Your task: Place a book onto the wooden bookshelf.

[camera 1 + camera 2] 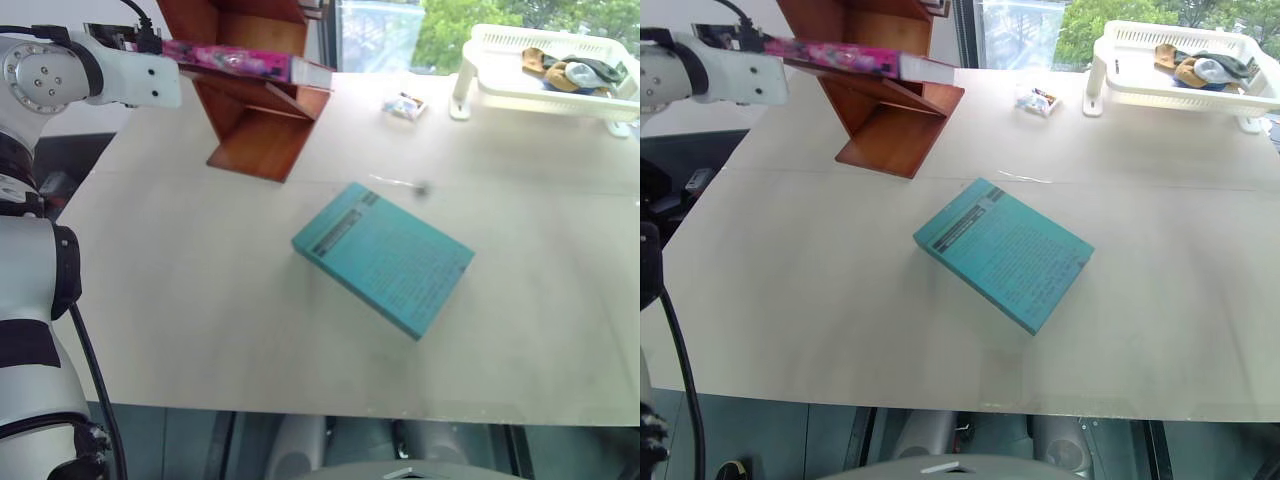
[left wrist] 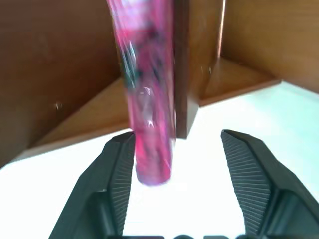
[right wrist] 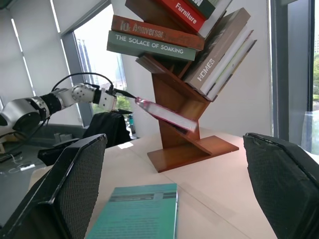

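The magenta-pink book [image 1: 235, 58] lies along a low slanted board of the reddish-brown wooden bookshelf [image 1: 262, 125], at the table's far left. One end of the book juts out toward my left gripper [image 2: 177, 137]. That gripper is open. The book [image 2: 147, 99] stands between its fingers, close against one finger [image 2: 119, 169] and well apart from the other. From the right wrist view, the shelf [image 3: 192, 149] carries several other books on its upper boards. My right gripper [image 3: 174, 142] is open with nothing between its fingers, off to the side of the table.
A thicker teal book [image 1: 385, 258] lies flat mid-table. A white plastic basket rack [image 1: 545, 85] with small items sits at the far right, and a small packet [image 1: 405, 105] lies beside it.
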`<action>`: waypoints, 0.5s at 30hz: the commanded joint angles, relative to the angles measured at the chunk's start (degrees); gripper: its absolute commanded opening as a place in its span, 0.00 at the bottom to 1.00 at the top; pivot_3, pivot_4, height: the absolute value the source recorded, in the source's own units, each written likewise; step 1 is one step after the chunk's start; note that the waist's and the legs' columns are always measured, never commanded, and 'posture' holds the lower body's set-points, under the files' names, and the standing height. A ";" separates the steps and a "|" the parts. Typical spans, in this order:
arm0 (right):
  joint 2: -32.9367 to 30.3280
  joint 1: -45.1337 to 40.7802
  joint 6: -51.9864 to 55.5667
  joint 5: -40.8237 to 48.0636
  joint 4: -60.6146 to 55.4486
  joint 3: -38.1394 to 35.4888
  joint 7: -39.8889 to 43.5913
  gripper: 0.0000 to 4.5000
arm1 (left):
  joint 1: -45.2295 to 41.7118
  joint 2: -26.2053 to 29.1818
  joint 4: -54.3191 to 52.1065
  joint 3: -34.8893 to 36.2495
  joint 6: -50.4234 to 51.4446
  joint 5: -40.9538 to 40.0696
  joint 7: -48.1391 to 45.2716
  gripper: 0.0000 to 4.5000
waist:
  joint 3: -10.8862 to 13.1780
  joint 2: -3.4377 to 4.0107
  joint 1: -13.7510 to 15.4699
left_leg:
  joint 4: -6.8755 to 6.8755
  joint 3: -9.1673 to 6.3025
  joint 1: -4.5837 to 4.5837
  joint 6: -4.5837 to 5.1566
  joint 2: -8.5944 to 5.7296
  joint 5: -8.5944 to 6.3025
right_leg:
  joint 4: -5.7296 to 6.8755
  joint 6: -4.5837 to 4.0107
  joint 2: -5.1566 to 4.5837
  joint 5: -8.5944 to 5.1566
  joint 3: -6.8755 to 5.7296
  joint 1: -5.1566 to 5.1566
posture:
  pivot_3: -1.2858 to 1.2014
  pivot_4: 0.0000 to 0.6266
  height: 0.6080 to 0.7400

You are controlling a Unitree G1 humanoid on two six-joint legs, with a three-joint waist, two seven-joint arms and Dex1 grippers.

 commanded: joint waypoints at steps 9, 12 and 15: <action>-1.11 -0.51 0.02 -0.12 0.01 -0.73 2.86 1.00 | 2.49 3.10 -0.19 10.30 0.77 -13.35 -11.05 0.89 | -0.01 0.01 -0.17 | 0.00 0.02 0.02 0.00 0.00 0.00 | 0.05 0.00 0.00 0.00 0.01 -0.01 | 0.52 0.24 1.00; -1.13 0.73 0.23 -0.05 -0.26 -1.37 2.81 1.00 | 7.31 1.56 -1.47 20.10 5.38 -27.15 -24.39 0.89 | -0.03 0.04 -0.26 | 0.03 0.02 0.04 -0.01 0.00 0.01 | 0.12 -0.01 0.00 0.00 0.01 -0.01 | 0.52 0.24 1.00; -0.79 3.04 0.93 0.26 -1.49 -2.15 2.34 1.00 | 15.61 0.60 -7.30 29.11 18.48 -40.97 -39.57 0.89 | -0.02 0.05 -0.30 | 0.15 0.03 0.04 -0.02 0.04 0.01 | 0.30 -0.03 0.01 -0.02 -0.06 -0.04 | 0.52 0.24 1.00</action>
